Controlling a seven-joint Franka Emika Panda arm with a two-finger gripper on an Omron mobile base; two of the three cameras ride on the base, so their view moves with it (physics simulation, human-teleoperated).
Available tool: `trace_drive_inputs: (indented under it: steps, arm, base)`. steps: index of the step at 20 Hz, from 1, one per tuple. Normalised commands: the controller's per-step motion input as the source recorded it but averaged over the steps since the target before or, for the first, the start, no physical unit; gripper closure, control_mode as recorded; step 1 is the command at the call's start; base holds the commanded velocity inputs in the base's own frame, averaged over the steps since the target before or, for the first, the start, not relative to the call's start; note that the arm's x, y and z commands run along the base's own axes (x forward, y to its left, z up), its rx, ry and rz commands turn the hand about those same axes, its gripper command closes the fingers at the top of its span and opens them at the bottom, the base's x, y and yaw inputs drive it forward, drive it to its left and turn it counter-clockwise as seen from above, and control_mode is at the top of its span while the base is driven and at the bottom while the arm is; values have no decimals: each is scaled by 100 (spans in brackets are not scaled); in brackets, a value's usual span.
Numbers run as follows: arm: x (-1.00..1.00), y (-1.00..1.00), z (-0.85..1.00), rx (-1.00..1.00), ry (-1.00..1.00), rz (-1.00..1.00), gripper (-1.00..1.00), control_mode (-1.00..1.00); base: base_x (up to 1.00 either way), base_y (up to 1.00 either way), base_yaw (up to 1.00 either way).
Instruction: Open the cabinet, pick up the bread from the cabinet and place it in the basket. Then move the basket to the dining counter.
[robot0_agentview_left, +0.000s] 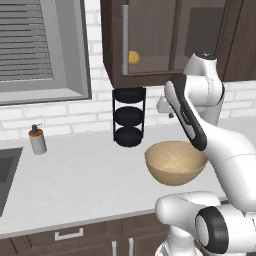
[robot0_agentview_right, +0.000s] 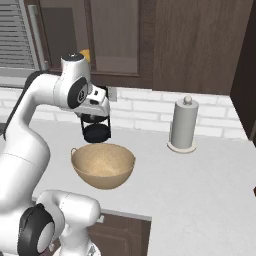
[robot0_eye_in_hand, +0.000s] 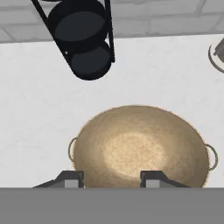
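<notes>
our claw (robot0_eye_in_hand: 111, 177) hangs with its tips apart, empty, above the basket (robot0_eye_in_hand: 140, 146); open bench (robot0_eye_in_hand: 35, 113) rings its rim, the black rack (robot0_eye_in_hand: 83, 39) beyond.

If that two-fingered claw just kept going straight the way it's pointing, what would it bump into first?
Probably the large round tan basket: the gripper points down at its speckled inside, with the jaws apart and nothing visible in between. How far above it the gripper hangs is hard to judge.
</notes>
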Motion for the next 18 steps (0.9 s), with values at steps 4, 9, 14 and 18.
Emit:
trace_drive_inputs:
  steps: [4, 9, 14, 18]
  arm:
    - [-3, 0, 0, 0, -6, 0, -100, -100]
    - [0, 26, 23, -13, -16, 0, -100, -100]
    - [0, 54, 70, -5, -13, -3, -100, -100]
    - [-6, 47, 82, 0, -16, -1, -100, -100]
  base:
    - [0, 0, 0]
    - [0, 0, 0]
    - [0, 0, 0]
    - [0, 0, 0]
